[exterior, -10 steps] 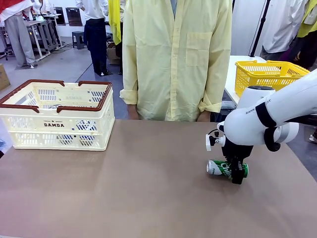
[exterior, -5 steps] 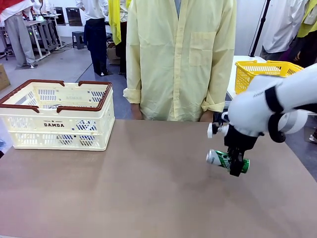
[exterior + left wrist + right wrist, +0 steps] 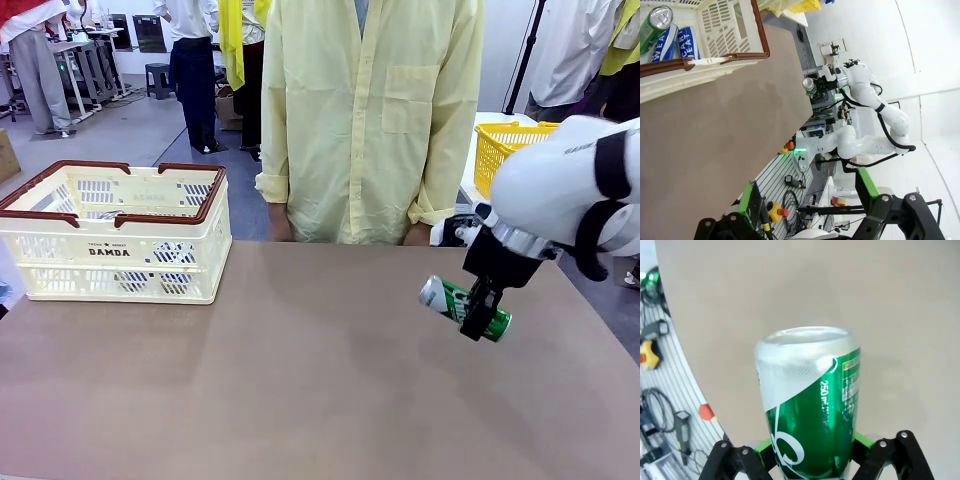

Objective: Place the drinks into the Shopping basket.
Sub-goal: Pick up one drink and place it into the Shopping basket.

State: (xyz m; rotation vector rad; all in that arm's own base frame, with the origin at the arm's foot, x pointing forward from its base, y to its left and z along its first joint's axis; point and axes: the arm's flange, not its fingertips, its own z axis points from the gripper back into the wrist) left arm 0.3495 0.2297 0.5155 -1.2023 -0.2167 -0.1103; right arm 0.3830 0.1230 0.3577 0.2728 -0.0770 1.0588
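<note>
Nearest at hand, the right gripper (image 3: 480, 322) is clamped across the middle of a slim green aluminium can with white lettering (image 3: 464, 308), holding it tilted and clear of the brown table top (image 3: 300, 380) on the right side of the table; in the right wrist view the same can (image 3: 810, 400) sits squarely between the green pads (image 3: 862, 440), its silvery end pointing away over bare table. The grip looks secure, so the pick of this drink is judged done, and what is left for it is the carry across the table and the release. Farther off, at the table's left far corner, stands the large cream-white perforated plastic basket with a dark red-brown rim (image 3: 115, 235), well apart from the held can. The left wrist view looks down into one corner of that basket (image 3: 715, 30) and shows another green can (image 3: 654, 26) lying beside two blue cans with white lettering (image 3: 682, 42), so part of the task appears finished already. The left gripper (image 3: 810, 225) has its fingers spread wide apart and holds nothing. Beyond the table a person in a pale yellow shirt (image 3: 370, 120) stands at the far edge, and no further loose drinks can be seen on the table.
</note>
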